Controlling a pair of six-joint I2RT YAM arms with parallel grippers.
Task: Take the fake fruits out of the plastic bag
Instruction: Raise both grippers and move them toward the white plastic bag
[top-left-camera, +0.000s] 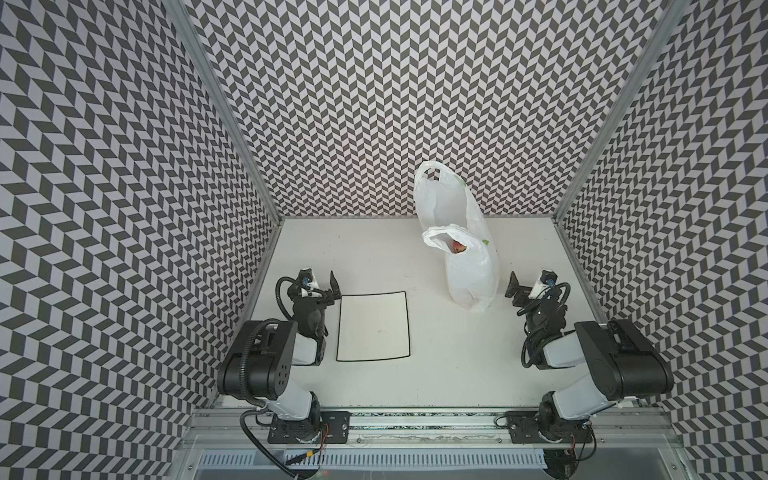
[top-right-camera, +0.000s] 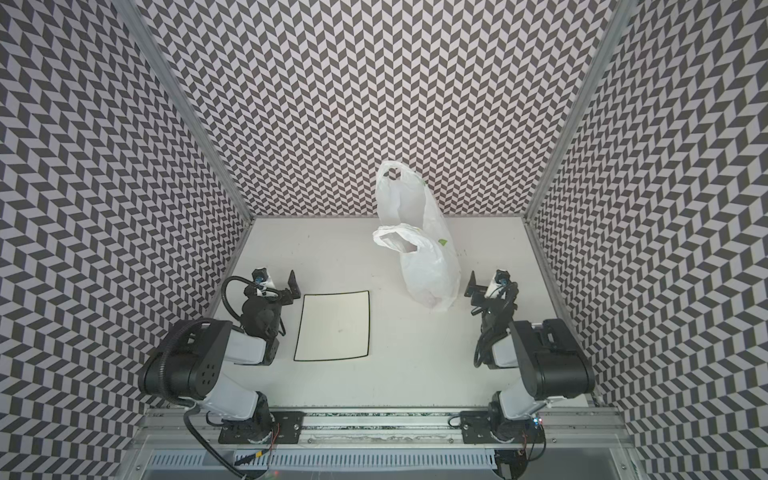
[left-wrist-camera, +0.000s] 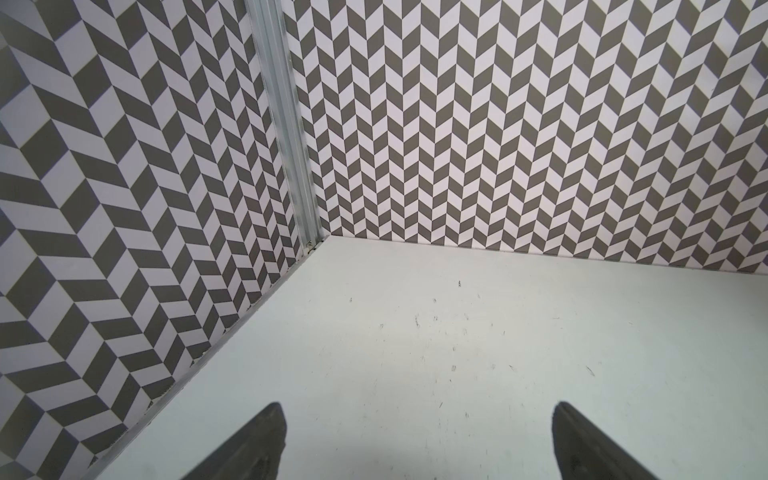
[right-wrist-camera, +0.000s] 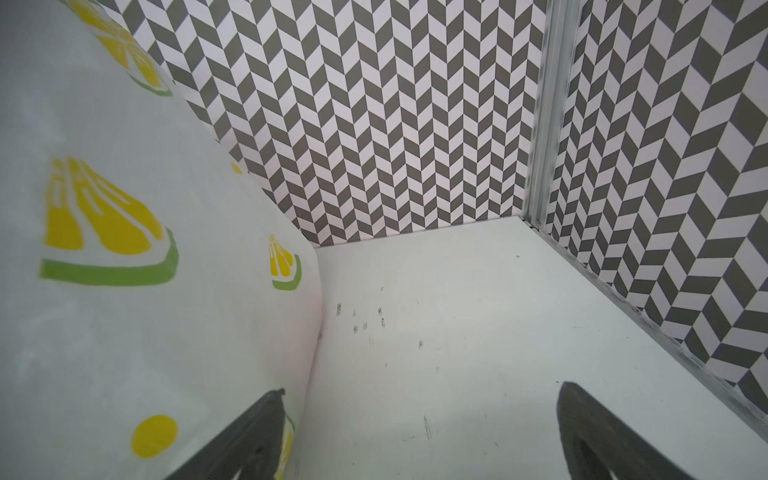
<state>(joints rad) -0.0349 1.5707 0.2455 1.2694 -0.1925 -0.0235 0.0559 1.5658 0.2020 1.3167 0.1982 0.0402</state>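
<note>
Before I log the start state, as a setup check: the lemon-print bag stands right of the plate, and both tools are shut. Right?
No: the left tool and right tool are both open, as the wrist views show. The bag does stand right of the plate.

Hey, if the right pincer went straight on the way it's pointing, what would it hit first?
Ahead of the open right pincer lies bare table, then the back wall. The plastic bag bulges beside one jaw and might brush it; depth is unclear.
</note>
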